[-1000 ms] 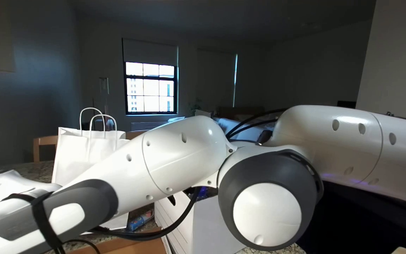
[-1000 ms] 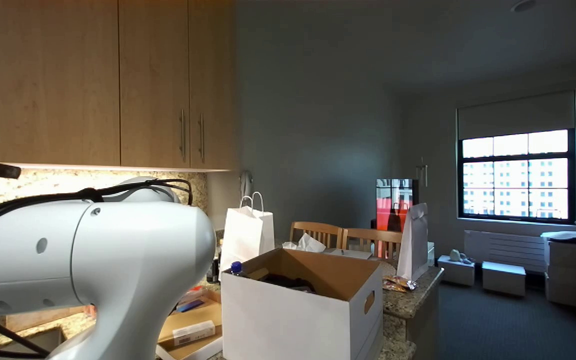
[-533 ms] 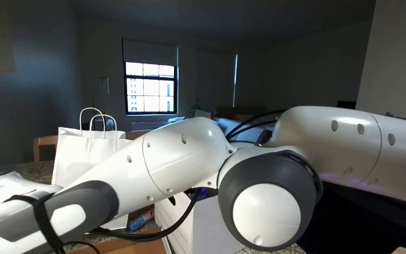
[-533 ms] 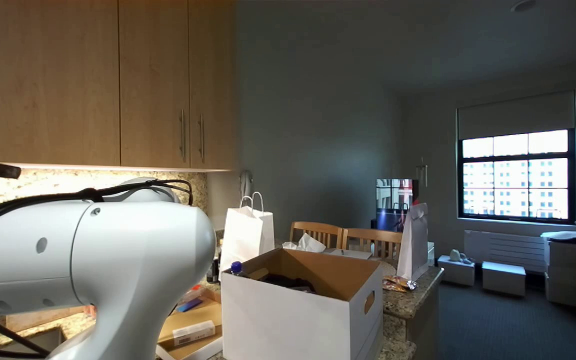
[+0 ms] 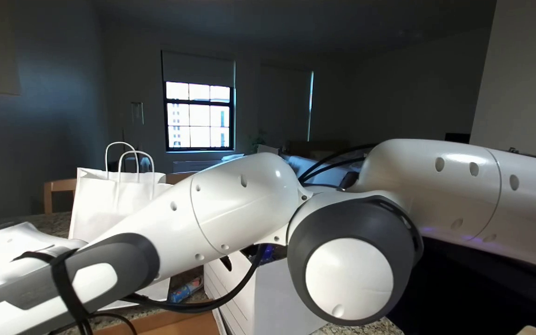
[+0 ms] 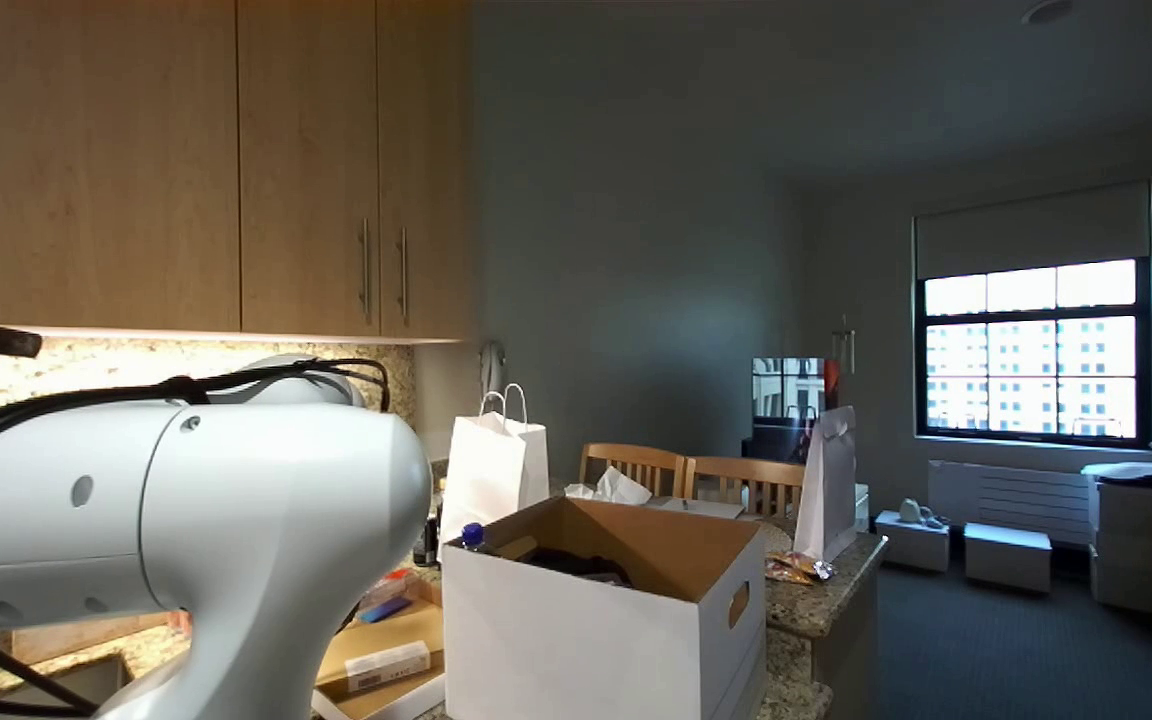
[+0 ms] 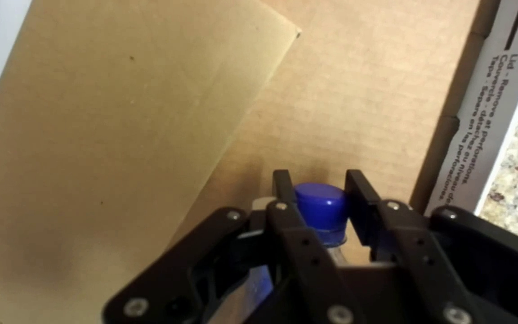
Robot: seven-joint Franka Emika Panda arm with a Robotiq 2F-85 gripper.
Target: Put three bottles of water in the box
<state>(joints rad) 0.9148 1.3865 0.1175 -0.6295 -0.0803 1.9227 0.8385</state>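
The gripper [image 7: 320, 191] clasps a blue-capped water bottle [image 7: 323, 211] by its top, over or in a cardboard tray [image 7: 358, 90], I cannot tell which. In an exterior view the white box [image 6: 576, 640] stands just beside the tray, with another bottle [image 6: 473, 537] inside at one corner.

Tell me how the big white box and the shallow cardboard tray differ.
Height: the box has tall walls; the tray is low-sided.
Markings: the box has an oval hand-hole; the tray has printed words along an edge.
Use: dark stuff lies in the box; above the tray floor, the gripper pinches a blue-capped bottle.
Shared: both are open-topped, with white walls and brown inside.
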